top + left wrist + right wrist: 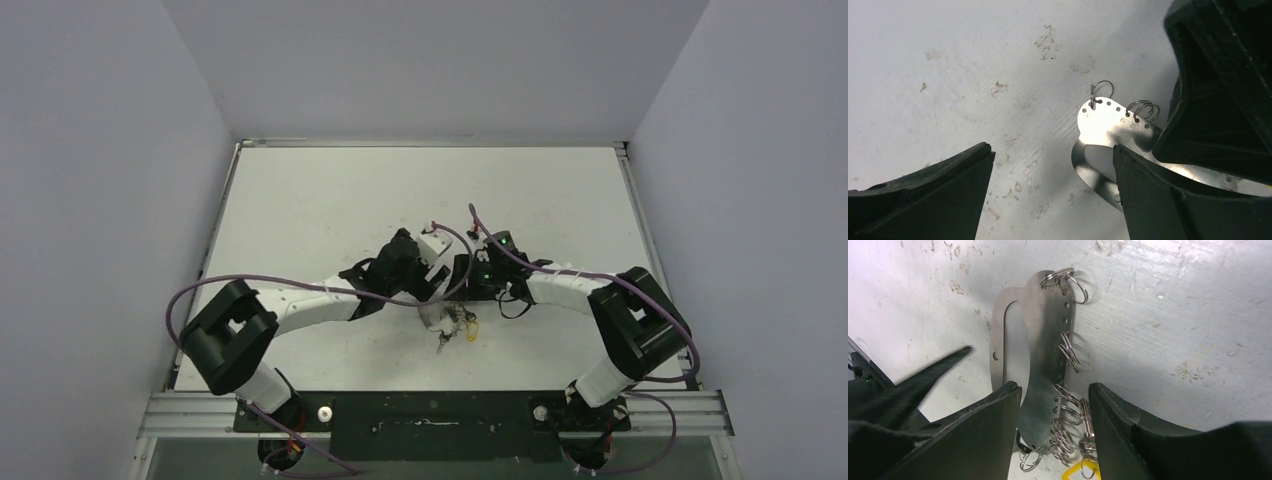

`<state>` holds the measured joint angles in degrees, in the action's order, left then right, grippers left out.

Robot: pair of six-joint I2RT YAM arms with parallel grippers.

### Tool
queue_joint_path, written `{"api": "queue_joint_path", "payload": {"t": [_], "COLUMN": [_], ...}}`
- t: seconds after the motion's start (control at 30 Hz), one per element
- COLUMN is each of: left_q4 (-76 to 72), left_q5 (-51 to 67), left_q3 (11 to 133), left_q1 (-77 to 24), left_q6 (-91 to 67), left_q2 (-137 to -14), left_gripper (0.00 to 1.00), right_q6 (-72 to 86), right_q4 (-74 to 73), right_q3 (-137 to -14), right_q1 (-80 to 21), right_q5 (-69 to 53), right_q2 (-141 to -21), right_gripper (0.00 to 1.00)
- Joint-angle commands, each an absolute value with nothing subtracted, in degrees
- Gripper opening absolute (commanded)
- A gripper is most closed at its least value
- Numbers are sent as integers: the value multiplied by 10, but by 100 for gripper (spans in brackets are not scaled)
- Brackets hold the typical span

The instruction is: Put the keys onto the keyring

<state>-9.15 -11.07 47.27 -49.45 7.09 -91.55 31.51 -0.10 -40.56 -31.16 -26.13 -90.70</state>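
Where the two arms meet above the middle of the white desk (320, 200), as seen from the top camera, the left gripper (432, 297) and the right gripper (468, 292) are brought close together over the keyring (450, 318). A small cluster of keys (443, 340) is seen at the near end of the keyring, and a yellow tag (472, 328) lies just beside them on the right. How the fingers stand cannot be judged from this height.

From the left wrist camera, the left gripper is seen spread wide, with bare, stained desk filling most of the gap between its two dark fingers (928, 195). Nothing is held by it. The bright metal plate of the keyring (1108, 125) is seen beside the right-hand finger and is partly hidden behind it. A few small wire rings (1143, 110) are threaded through holes along the plate's edge. The plate's far end is covered by the black body of the right gripper.

From the right wrist camera, the keyring (1038, 355) is seen passing between the right gripper's fingers (993, 435), which are partly open on both sides of it. The flat plate with its long slot is beside one finger, and the row of small rings (1068, 350) along its opposite edge lies against the other. More rings are bunched low in the gap, and the yellow tag (1079, 473) is seen just below them at the picture's bottom edge.
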Motion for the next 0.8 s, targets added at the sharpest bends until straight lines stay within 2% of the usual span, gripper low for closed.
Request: {"api": "queue_joint_path", "payload": {"t": [0.0, 0.17, 0.3, 0.43, 0.6, 0.7, 0.77], "left_q4": [-55, -3, -1, 30, 84, 124, 135], "left_q5": [-101, -15, 0, 7, 16, 13, 20], "left_q3": [447, 424, 398, 375, 357, 348, 336], "left_q1": [-456, -397, -388, -377, -372, -371, -370], "left_q6": [-79, -164, -174, -193, -249, -289, -324], "left_q2": [-831, -771, -720, -672, -629, -623, -628], "left_gripper": [88, 87, 87, 86, 83, 80, 73], "right_q6": [322, 395, 499, 540, 413, 347, 326], "right_q4": [32, 84, 201, 262, 82, 5, -22], "right_q3": [-422, -420, -410, -413, -461, -483, -487], "right_q1": [-324, -376, -433, -444, -429, -416, -399], "right_q5": [-299, -319, -345, -349, -284, -254, -254], "right_q2": [-919, -942, -967, -960, -911, -893, -890], "right_gripper": [52, 50, 50, 53, 62, 64, 63]}}
